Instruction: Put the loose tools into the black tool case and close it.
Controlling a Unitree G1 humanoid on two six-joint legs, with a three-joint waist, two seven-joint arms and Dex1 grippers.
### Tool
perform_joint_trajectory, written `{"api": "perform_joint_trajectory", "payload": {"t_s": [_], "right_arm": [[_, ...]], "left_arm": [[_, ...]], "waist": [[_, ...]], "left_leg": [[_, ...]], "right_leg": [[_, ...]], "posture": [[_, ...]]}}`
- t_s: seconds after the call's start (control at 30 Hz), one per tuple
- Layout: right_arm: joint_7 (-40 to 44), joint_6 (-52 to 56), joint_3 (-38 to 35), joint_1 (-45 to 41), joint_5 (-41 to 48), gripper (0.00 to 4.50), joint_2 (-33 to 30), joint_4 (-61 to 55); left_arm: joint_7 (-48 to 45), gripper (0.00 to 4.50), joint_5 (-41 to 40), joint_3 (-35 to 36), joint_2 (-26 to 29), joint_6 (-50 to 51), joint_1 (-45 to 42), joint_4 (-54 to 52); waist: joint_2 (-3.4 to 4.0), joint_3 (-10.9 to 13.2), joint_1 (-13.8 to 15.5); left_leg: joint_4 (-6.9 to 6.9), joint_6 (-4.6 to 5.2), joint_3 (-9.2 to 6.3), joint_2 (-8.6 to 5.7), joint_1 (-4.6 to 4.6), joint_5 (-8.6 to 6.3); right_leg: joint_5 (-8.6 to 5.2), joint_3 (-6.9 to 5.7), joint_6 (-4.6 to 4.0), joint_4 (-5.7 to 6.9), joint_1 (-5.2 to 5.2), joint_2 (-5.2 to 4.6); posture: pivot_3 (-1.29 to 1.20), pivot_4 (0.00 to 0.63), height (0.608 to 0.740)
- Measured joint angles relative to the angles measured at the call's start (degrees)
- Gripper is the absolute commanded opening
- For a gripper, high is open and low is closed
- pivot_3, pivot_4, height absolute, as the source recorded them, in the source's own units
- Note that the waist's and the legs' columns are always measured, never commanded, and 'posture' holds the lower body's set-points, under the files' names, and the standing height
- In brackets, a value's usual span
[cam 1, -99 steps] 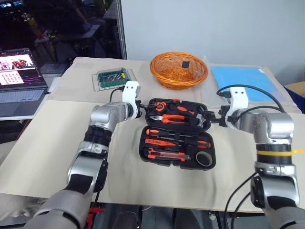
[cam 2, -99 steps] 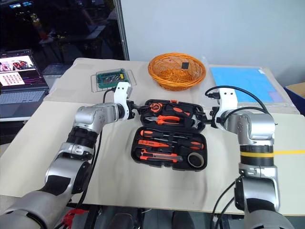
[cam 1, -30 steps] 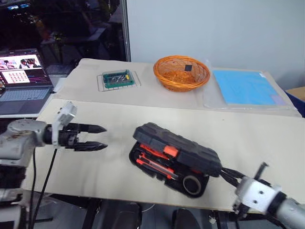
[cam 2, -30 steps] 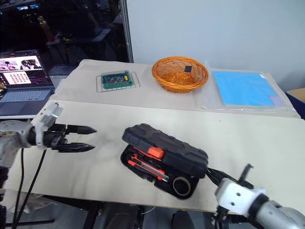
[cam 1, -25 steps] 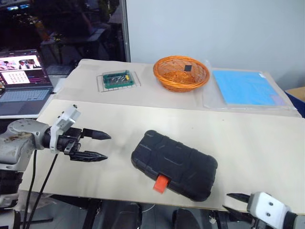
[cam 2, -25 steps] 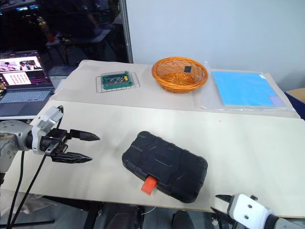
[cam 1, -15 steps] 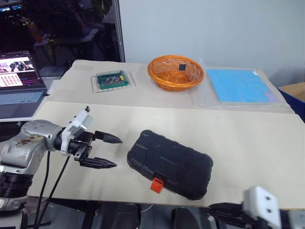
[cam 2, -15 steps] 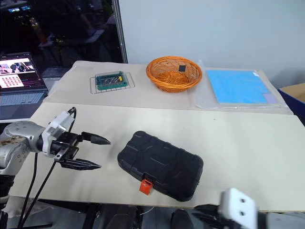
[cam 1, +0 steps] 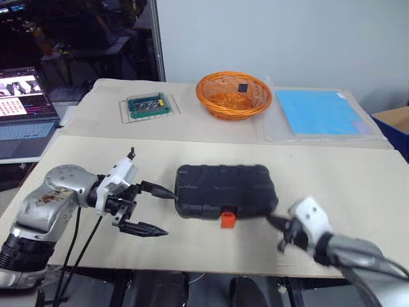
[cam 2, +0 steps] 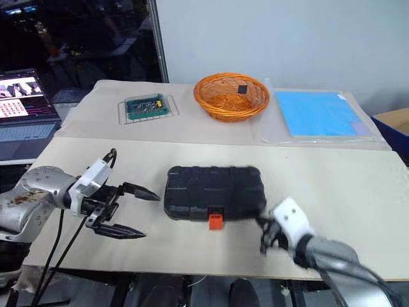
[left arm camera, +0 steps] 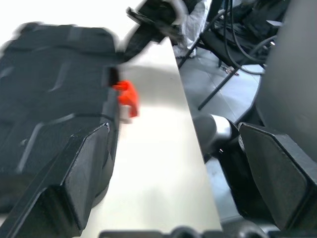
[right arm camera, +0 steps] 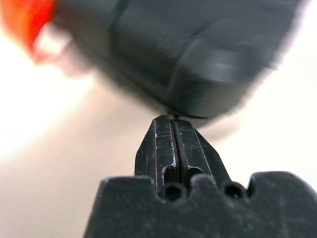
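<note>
The black tool case (cam 1: 225,189) lies shut and flat on the table, its orange latch (cam 1: 227,219) facing the front edge. The loose tools are hidden. My left gripper (cam 1: 169,213) is open beside the case's left end, its upper fingertip almost at the case wall. In the left wrist view the case (left arm camera: 49,74) and latch (left arm camera: 126,94) lie just beyond my left gripper (left arm camera: 173,134). My right gripper (cam 2: 264,234) is shut at the case's right front corner. In the right wrist view my right gripper (right arm camera: 170,121) has its closed tip against the case edge (right arm camera: 198,44).
At the back stand an orange wicker basket (cam 1: 233,94), a green circuit board in a clear tray (cam 1: 148,105) and a blue sheet (cam 1: 323,112). A laptop (cam 1: 25,105) sits at the far left. The table's front edge runs just before both grippers.
The lid dropped shut and the case swung square to the table edge. My right gripper came down to the case's right front corner. My left gripper moved up and away from the case.
</note>
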Motion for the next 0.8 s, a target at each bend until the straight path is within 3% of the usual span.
{"api": "perform_joint_trajectory", "payload": {"t_s": [0.17,0.23,0.4,0.57,0.63,0.7,0.8], "right_arm": [[-5.63,1.32,3.44,-12.39,-3.82,0.06,5.34,11.94],[-6.04,-0.76,6.35,-18.53,-5.91,0.06,7.23,22.31],[-3.67,-3.07,7.65,-22.91,-6.74,0.06,7.18,29.40],[0.91,2.32,2.84,-19.23,-2.46,1.34,1.67,20.10],[2.56,7.67,-0.95,-16.30,1.21,2.10,-0.26,11.64],[3.33,12.48,-3.10,-14.38,4.87,2.80,-0.03,5.73],[1.97,22.79,-4.81,-11.41,12.15,3.83,6.01,-5.90]], "left_arm": [[5.98,4.50,1.96,-0.82,-3.21,0.01,-0.45,-0.08],[10.40,4.50,3.48,-1.42,-6.33,0.05,-1.83,0.13],[15.31,4.50,5.07,-4.05,-9.69,0.43,-3.71,0.20],[15.55,4.50,7.07,-7.08,-10.48,-0.12,-5.09,2.17],[14.89,4.50,8.77,-9.15,-11.18,-1.04,-5.92,4.26],[14.63,4.50,9.79,-10.47,-12.00,-1.78,-6.63,5.82],[13.77,4.50,13.00,-12.79,-12.41,-3.98,-8.32,9.65]], "waist": [[-0.03,0.01,0.02],[-0.02,0.03,-0.17],[-0.01,0.03,-0.57],[0.09,0.09,-0.26],[0.09,0.09,-0.12],[0.09,0.09,-0.17],[0.08,0.09,-0.46]], "left_leg": [[0.03,0.25,0.06,0.12,0.03,0.18],[0.03,0.25,0.09,0.13,0.03,0.18],[0.02,0.26,0.10,0.13,0.02,0.17],[0.02,0.30,0.10,0.13,0.00,0.13],[0.02,0.30,0.08,0.16,0.00,0.13],[0.02,0.30,0.09,0.20,0.00,0.13],[0.02,0.29,0.08,0.37,0.02,0.13]], "right_leg": [[0.10,0.16,-0.04,0.02,-0.06,0.38],[0.47,0.24,-0.04,0.02,-0.10,0.52],[0.55,0.24,-0.21,0.05,-0.11,0.58],[0.52,0.24,-0.17,0.03,-0.09,0.58],[0.52,0.20,-0.18,0.01,-0.07,0.59],[0.48,0.21,-0.14,0.01,-0.09,0.61],[0.30,0.23,0.14,0.02,-0.10,0.73]], "posture": [[0.00,0.150,0.740],[0.00,0.150,0.740],[0.00,0.150,0.740],[0.00,0.150,0.740],[0.00,0.150,0.740],[0.00,0.150,0.740],[0.00,0.150,0.740]]}}
